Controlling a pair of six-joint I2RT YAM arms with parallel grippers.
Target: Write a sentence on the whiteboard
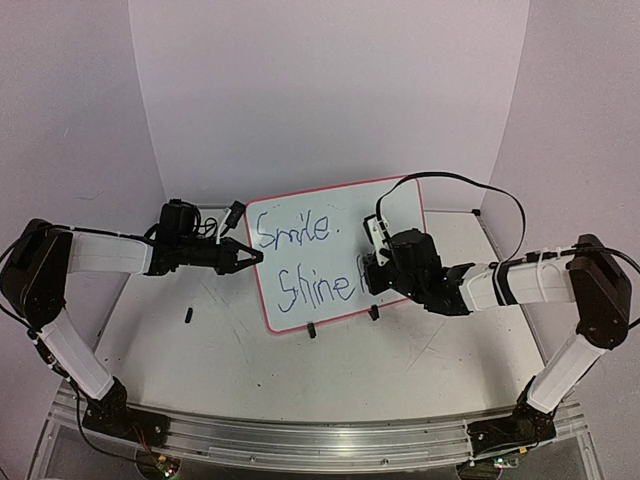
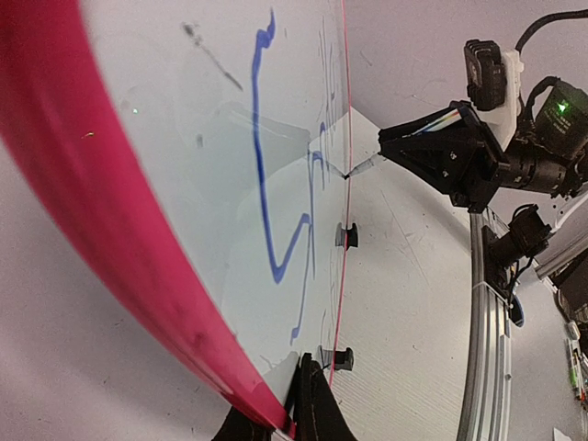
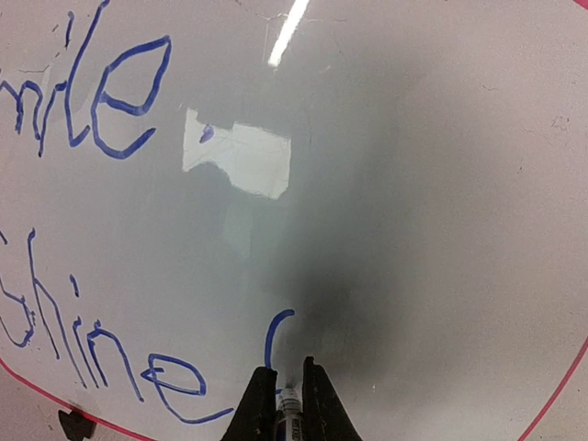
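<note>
The whiteboard (image 1: 350, 205) with its red-pink frame stands tilted back on two black clip feet (image 1: 312, 331). "Smile." and "Shine" are written on it in blue. My left gripper (image 1: 255, 257) is shut on the board's left edge; in the left wrist view its jaws (image 2: 296, 390) pinch the red frame (image 2: 101, 230). My right gripper (image 1: 368, 272) is shut on a blue marker (image 3: 289, 409). The marker tip meets the board (image 3: 413, 184) just below a fresh curved stroke (image 3: 276, 331) to the right of "Shine".
A small black piece (image 1: 188, 316) lies on the table left of the board. An aluminium rail (image 1: 320, 435) runs along the near edge. White backdrop walls enclose the table. The right arm's cable (image 1: 470, 185) loops over the board's upper right corner.
</note>
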